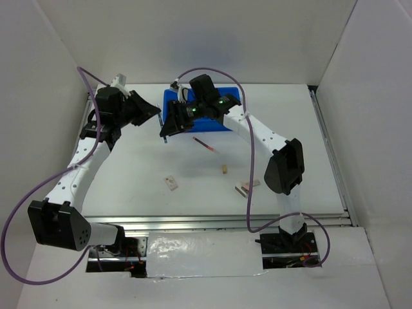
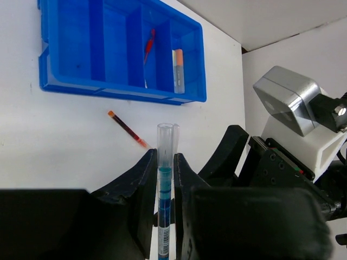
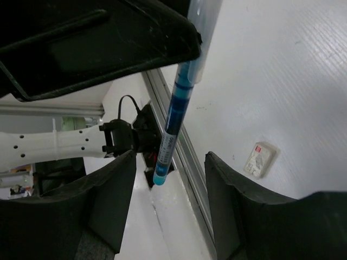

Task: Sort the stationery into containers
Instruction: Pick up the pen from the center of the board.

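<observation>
Blue pen (image 2: pixel 164 189) tight within the left claw (image 2: pixel 164 158)

Top camera looks down from behind — close wrist cameras share the pen (image 2: pixel 164 187).

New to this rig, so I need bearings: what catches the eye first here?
The left gripper is shut on a blue pen, its end between the open right gripper's fingers. A blue tray sits at the table's far side, a red pen lying loose before it.
</observation>
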Controlling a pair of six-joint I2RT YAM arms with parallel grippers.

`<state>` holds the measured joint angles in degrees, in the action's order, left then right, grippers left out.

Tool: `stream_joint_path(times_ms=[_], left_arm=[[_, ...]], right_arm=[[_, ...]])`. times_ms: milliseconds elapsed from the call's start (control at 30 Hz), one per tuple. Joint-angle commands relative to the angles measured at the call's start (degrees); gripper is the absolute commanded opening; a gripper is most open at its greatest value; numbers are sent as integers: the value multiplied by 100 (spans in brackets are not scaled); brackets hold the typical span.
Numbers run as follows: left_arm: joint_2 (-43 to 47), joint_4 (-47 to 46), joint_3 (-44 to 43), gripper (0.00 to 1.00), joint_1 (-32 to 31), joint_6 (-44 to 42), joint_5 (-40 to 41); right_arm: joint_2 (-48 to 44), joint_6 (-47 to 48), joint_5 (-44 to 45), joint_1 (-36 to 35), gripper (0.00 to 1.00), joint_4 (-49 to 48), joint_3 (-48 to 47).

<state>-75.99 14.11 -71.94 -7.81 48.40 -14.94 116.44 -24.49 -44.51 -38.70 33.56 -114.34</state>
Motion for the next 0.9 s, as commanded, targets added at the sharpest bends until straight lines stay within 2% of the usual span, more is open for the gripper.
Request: stream_joint_path(times_ms=[0, 67, 200, 267, 300, 367, 400, 433, 467, 500, 600, 733, 767, 867], left_arm=[[-39, -391, 5, 0, -18, 187, -237], [-39, -400, 5, 1, -18, 196, -238], [-13, -400, 49, 9, -18, 161, -185], [-13, -400, 14, 11, -18, 135, -158], [-21, -383, 5, 19, -27, 117, -150], [-39, -365, -56, 33, -18, 91, -123], [-39, -226, -92, 56, -18, 64, -62], [-39, -120, -222, 70, 8, 38, 130], [-48, -49, -267, 94, 25, -23, 158], [-48, 21, -381, 99, 86, -180, 184], [-92, 206, -610, 99, 376, -470, 255], [-153, 346, -865, 99, 430, -1235, 552], [-136, 321, -865, 99, 386, -1498, 754], [-118, 163, -637, 99, 298, -1650, 905]], right_arm=[[133, -56, -23, -120, 59, -271, -386], [177, -65, -57, -129, 52, -289, -396], [177, -12, -84, -94, 19, -289, -369], [142, -3, -101, -77, 9, -297, -325], [124, 14, -110, -59, 3, -306, -282], [54, 67, -110, 20, 0, -263, -220], [19, 85, -110, 46, 0, -236, -150], [-68, 146, -76, 142, 0, -175, -97], [-113, 199, -49, 213, 0, -148, 16], [-209, 251, -14, 283, 0, -105, 70], [-367, 593, 319, 696, 0, 98, 342], [-351, 1016, 1495, 1275, 0, 414, 282], [-333, 1077, 2203, 1347, 0, 371, 238], [0, 1437, 3408, 1496, 0, 204, -278]])
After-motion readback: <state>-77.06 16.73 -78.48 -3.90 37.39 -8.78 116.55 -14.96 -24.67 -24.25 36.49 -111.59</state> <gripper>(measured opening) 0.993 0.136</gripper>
